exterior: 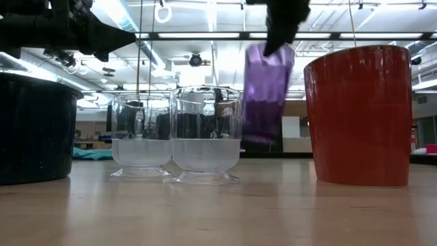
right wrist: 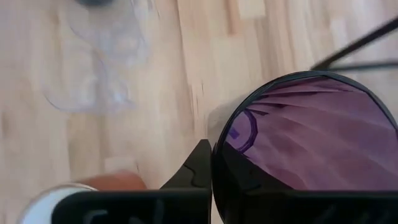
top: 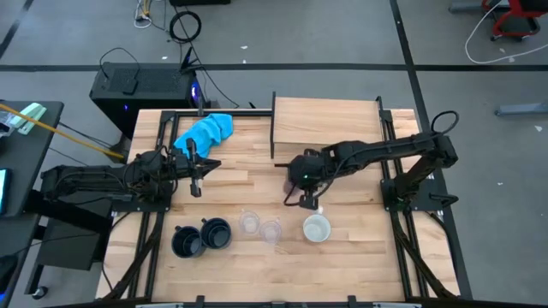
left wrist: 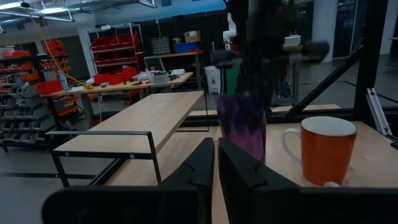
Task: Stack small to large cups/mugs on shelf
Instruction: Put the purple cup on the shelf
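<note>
My right gripper is shut on the translucent purple tumbler and holds it above the table, just beyond the orange mug. Two small clear glasses and two dark navy mugs stand upright in a row near the table's front edge. The light-wood shelf lies at the far side, with its dark upright panel at its left end. My left gripper waits at the table's left, shut, with nothing between its fingers. My right gripper grips the tumbler's rim, one finger inside the cup and one finger outside against its wall. The fingers come from above, slanting down. The tumbler hangs below them, slightly tilted, its base clear of the table.
A blue cloth lies bunched at the far left of the table, next to the shelf's panel. Black frame rails run along both sides of the table. Bare wood lies between the row of cups and the shelf.
</note>
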